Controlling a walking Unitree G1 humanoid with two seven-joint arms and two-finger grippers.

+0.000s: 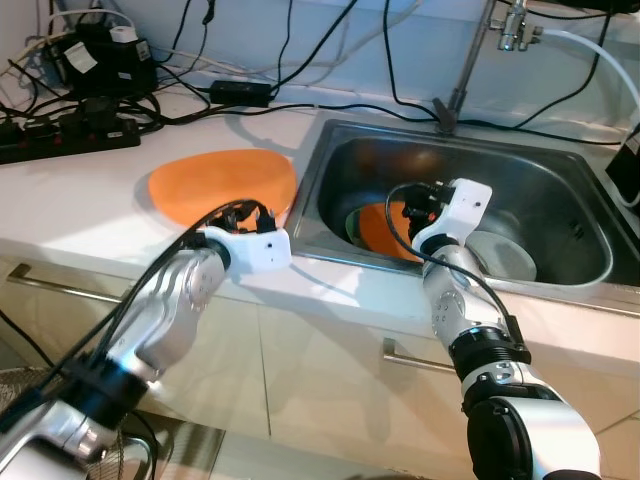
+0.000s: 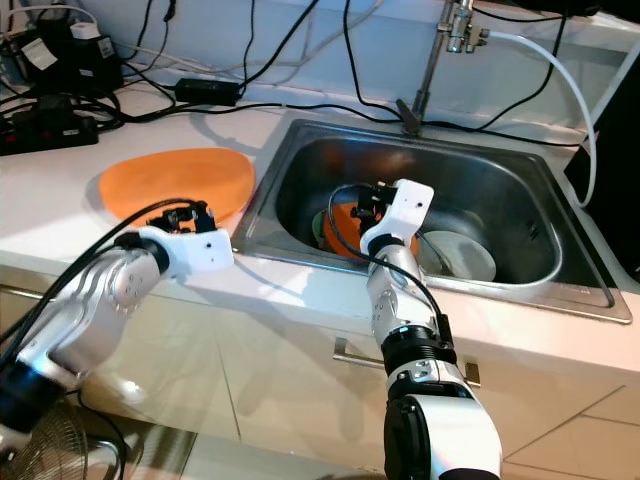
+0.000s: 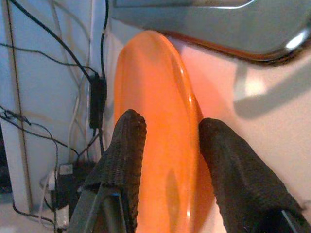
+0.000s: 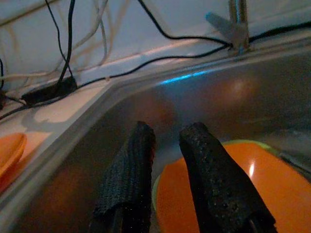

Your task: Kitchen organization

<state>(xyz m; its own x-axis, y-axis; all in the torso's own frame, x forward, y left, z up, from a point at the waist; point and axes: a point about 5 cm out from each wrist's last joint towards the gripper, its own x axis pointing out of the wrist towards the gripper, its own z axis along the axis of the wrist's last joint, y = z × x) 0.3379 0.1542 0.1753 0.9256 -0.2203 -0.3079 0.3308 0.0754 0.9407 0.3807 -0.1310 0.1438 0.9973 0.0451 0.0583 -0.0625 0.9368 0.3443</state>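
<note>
Orange plate (image 1: 222, 184) lies on the white worktop (image 1: 70, 205) beside the sink (image 1: 545, 190); left pincer (image 3: 170, 145) straddles its near rim, fingers apart. Right pincer (image 4: 165, 145) reaches into the sink, fingers slightly parted over an orange dish (image 4: 252, 189), partly hidden. Cables (image 1: 120, 95) crowd the back wall

Left claw (image 3: 167, 160) parted, black fingers (image 3: 124, 160) straddling orange plate (image 3: 155, 97); sink rim (image 3: 204, 19) beyond.
</note>
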